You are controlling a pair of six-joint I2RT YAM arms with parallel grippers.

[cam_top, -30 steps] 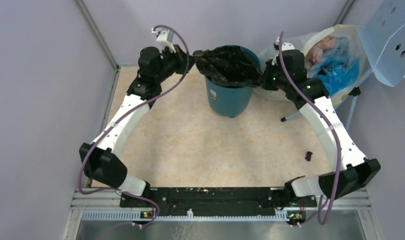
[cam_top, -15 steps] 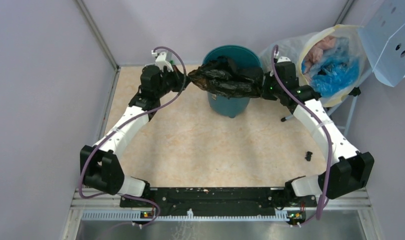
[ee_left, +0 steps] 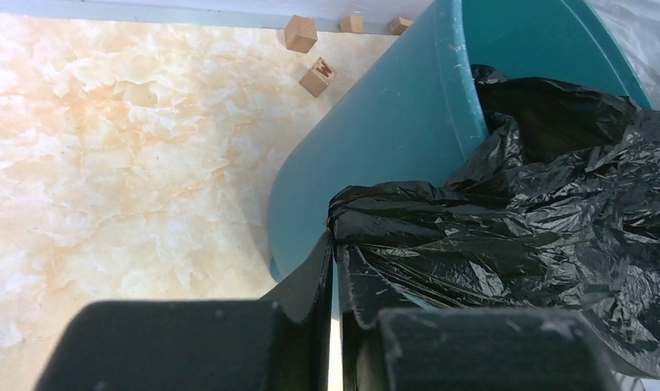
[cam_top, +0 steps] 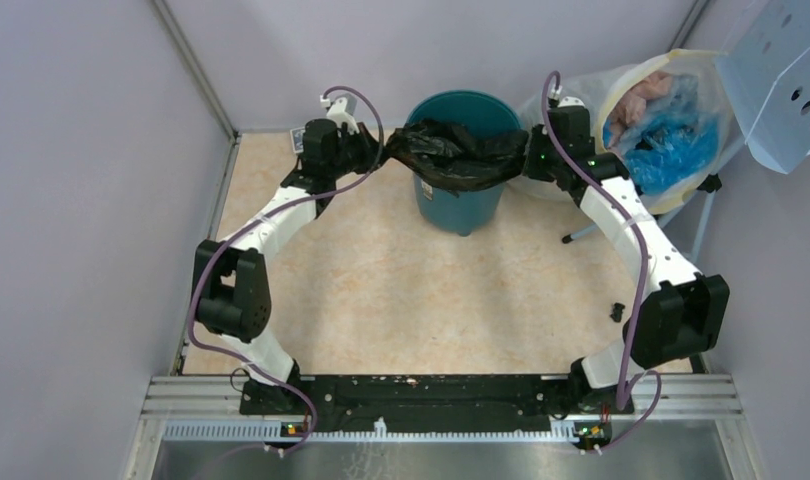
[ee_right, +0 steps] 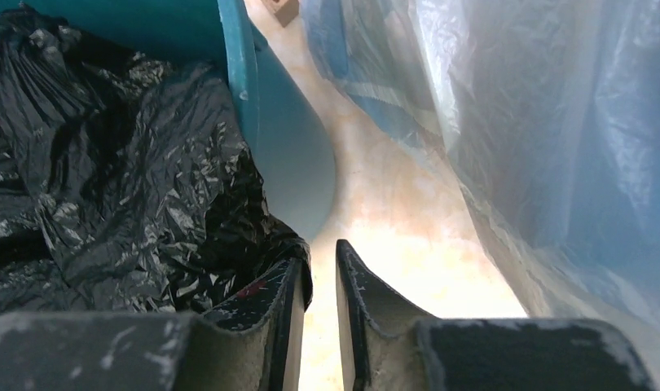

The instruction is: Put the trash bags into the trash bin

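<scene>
My left gripper [ee_left: 336, 244] has its fingers drawn almost together, with only a thin slit between them. A crinkled corner of the trash bag [ee_left: 506, 236] sits right at the tips, but I cannot tell whether they truly pinch it or only touch it. From those tips the bag spreads ahead and to the right, bunched over the rim of the trash bin [ee_left: 376, 138], whose teal wall stands just beyond the tips. My right gripper [ee_right: 319, 257] has its fingers slightly parted with bare tabletop showing between them. The bag's edge is still in that gap, and lies against the inner face of the left-hand finger. From above, the bag hangs across the near side of the bin's mouth, with its two ends outside the rim next to my fingertips and the bin's far side uncovered. I judge this to be the release. To do it well, I should free both ends evenly, then nudge each end inward over the rim so the plastic drops inside and does not slide down the outer wall. Pushes should be light, since the bin could tip. The translucent sack [ee_right: 514, 122] is close on the right of my right fingers and could snag.
</scene>
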